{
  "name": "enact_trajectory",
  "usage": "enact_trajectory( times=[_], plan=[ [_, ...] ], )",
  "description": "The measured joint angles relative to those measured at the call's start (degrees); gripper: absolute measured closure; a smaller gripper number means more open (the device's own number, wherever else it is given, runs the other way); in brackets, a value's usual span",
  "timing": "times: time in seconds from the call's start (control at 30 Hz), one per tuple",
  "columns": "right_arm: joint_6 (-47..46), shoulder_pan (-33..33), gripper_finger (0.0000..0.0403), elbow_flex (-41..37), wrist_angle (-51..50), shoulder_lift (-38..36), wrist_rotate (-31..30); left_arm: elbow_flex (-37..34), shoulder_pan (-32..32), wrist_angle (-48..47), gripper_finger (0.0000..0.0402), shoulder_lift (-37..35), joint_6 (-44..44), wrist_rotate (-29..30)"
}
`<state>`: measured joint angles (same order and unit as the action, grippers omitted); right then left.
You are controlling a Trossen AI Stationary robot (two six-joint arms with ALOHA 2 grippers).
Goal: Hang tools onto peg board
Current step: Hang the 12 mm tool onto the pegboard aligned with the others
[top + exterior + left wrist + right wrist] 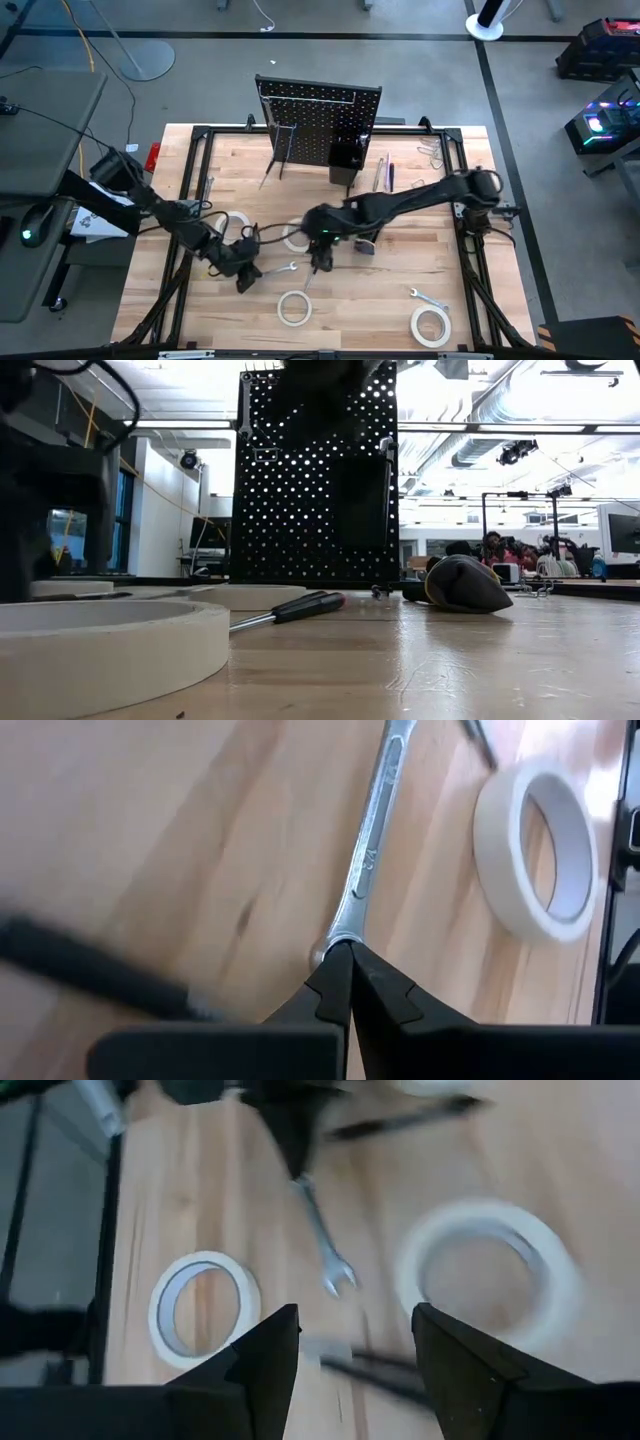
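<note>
Two grippers work mid-table.
Left gripper [350, 952] pinches a wrench [372, 845] end; right gripper [355, 1345] hangs wide above tape [203, 1302].

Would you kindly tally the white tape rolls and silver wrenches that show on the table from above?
White tape rolls: 4
Silver wrenches: 2, one pinched by the left gripper
Total: 6
Small items by the peg board are too small to sort.
</note>
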<state>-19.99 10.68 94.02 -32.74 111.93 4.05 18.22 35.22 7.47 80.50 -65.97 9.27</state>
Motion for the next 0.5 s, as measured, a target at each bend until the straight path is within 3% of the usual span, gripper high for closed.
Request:
enact_trajectory(
  times=[0.2,0.5],
  plan=[
    [20.49,1.14,0.0215,0.0,10.01,7.95,3.96,-0.02,-3.82,2.17,0.0402,0.99,4.89,0.74],
    [27.53,1.54,0.0215,0.0,12.23,15.33,-2.44,-0.35,-6.12,4.35,0.0401,1.3,11.36,3.04]
  ],
)
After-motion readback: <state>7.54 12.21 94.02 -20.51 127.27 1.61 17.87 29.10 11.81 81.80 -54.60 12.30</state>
